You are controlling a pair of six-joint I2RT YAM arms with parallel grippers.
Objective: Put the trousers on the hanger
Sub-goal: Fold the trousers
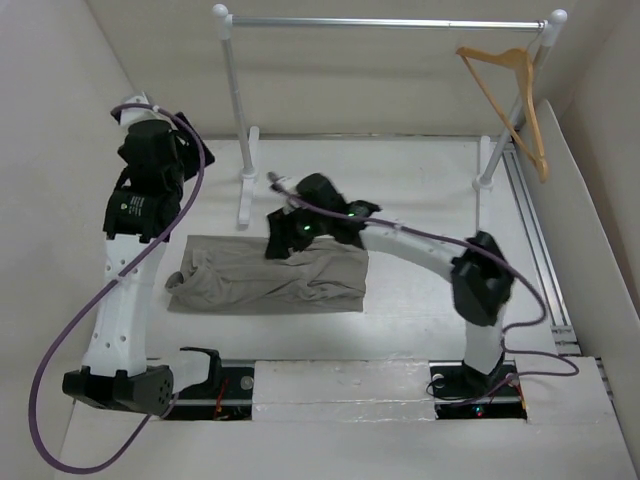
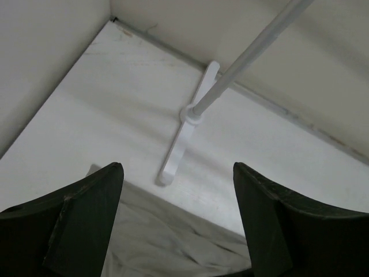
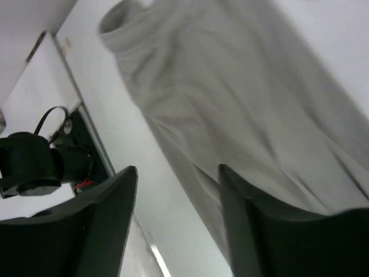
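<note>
Grasp approach: my right gripper (image 3: 176, 173), spread, hovers over the trousers (image 1: 270, 280); my left gripper (image 2: 177, 170), also spread, holds nothing. Next, I judge: descend and pinch them for the hanger (image 1: 505, 95).

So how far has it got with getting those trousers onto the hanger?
Hardly begun. Nothing looks done: the wrinkled grey-beige cloth trousers lie bunched on the white table, and the light tan wooden triangular hanger hangs bare on the silver metal rail. In hand: the right claw hovers open over the trousers; the left claw is open, raised. Left: grasping, lifting, draping over the hanger.
</note>
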